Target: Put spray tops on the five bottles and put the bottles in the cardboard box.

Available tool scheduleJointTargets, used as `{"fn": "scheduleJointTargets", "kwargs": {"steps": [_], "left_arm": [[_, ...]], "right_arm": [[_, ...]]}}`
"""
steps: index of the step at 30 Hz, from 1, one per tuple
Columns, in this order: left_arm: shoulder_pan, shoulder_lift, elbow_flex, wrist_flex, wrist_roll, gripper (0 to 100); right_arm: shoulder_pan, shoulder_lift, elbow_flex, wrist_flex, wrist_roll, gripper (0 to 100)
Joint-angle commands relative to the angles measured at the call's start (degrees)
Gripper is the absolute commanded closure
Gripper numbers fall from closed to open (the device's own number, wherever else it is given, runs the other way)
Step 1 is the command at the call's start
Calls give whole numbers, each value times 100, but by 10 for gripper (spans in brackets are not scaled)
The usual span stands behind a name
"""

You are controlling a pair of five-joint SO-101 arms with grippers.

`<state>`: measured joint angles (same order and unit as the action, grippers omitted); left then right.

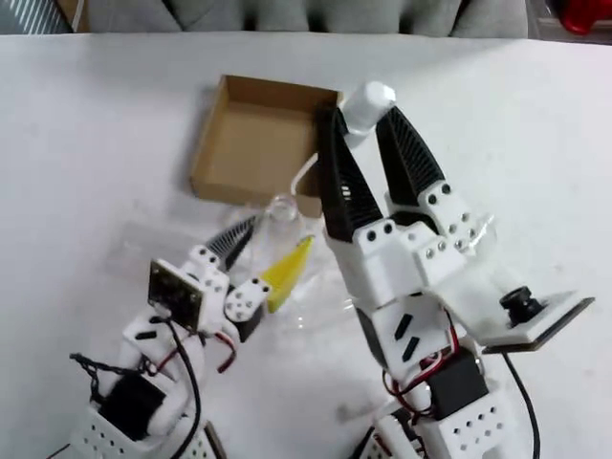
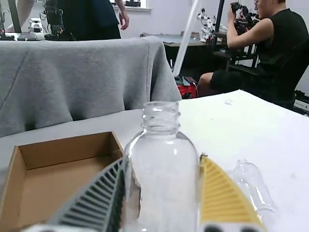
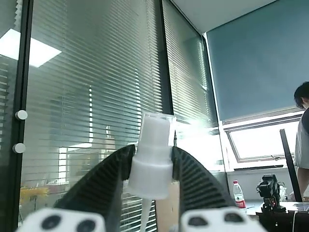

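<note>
From above, the left gripper (image 1: 275,239) has its grey and yellow fingers closed on a clear bottle (image 1: 280,212) just beside the cardboard box (image 1: 253,143) on the white table (image 1: 535,115), and the right gripper (image 1: 360,122) pinches a white spray top (image 1: 368,103) over the box's corner. The left wrist view shows the held bottle (image 2: 161,164) with its neck open and uncapped, the box (image 2: 63,169) to its left, and a second bottle (image 2: 253,186) lying nearby. In the right wrist view, the black fingers (image 3: 198,183) grip the spray top (image 3: 155,135) on both sides.
</note>
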<state>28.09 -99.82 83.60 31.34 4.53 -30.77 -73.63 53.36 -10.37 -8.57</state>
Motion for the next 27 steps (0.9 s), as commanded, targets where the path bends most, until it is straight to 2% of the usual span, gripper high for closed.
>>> {"fn": "scheduleJointTargets", "kwargs": {"steps": [1, 8, 17, 21, 27], "left_arm": [[101, -75, -62, -193, 18, 978], [110, -75, -53, -193, 44, 978], [611, -101, 220, -404, 62, 979], [541, -101, 466, -738, 62, 978], [-119, -101, 747, -1363, 26, 976]], "right_arm": [[-31, -4, -510, -119, -62, 983], [-251, 259, -1002, -92, -334, 983], [-620, 1270, -1442, -75, -334, 983], [-567, 1560, -1442, -57, -325, 983], [-330, 1666, -1512, 418, -316, 983]]}}
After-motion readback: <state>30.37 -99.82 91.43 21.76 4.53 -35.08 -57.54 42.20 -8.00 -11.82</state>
